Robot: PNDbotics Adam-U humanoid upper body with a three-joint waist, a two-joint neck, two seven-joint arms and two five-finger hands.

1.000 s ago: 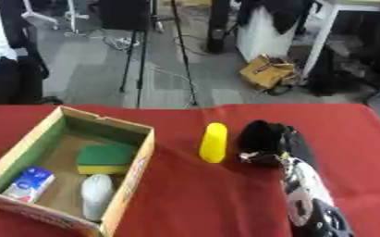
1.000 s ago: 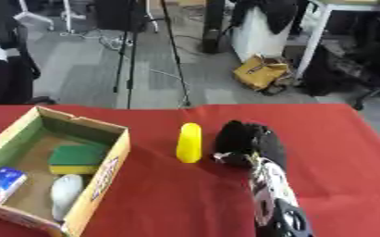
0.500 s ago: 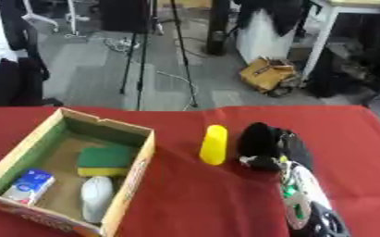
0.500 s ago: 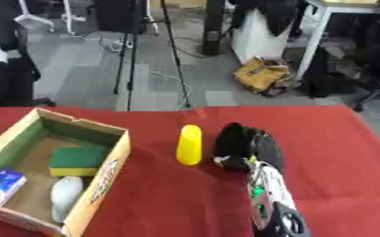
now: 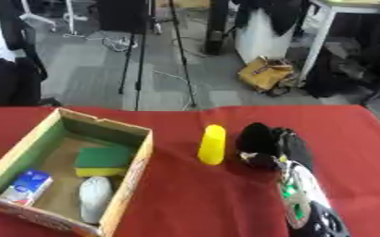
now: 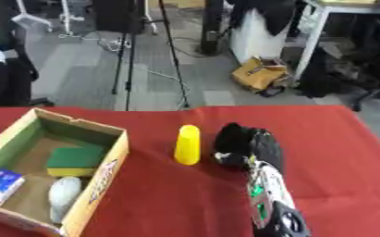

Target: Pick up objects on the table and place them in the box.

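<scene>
Biggest thing in front of you is the desk (image 5: 185, 203), covered edge to edge in a red cloth, with the office floor and some tripod legs behind its far edge.

Next down is the cardboard box (image 5: 136, 159), sitting on the left side of the desk and turned a bit askew so one corner points away from you. It's open on top and already has three things inside: a green and yellow sponge (image 5: 102, 160) toward the back right, a white rounded object (image 5: 95, 204) in front of it near the right wall, and a small blue and white carton (image 5: 25, 193) in the front left part.

Then your right arm (image 5: 306, 208), coming up from the lower right with its black and white forearm running toward the middle of the desk. At the end of it your right hand (image 6: 243, 144) rests low over the cloth, black fingers bunched and curled downward. You can't really tell whether anything's under them, it looks like the hand is closed on nothing.

Smallest is the yellow cylinder (image 5: 212, 144), the one piece outside the box. It lies on the cloth between the box and your right hand, just beside the hand on its left, with a thin strip of red showing between them.

Your left hand doesn't show in either view.
</scene>
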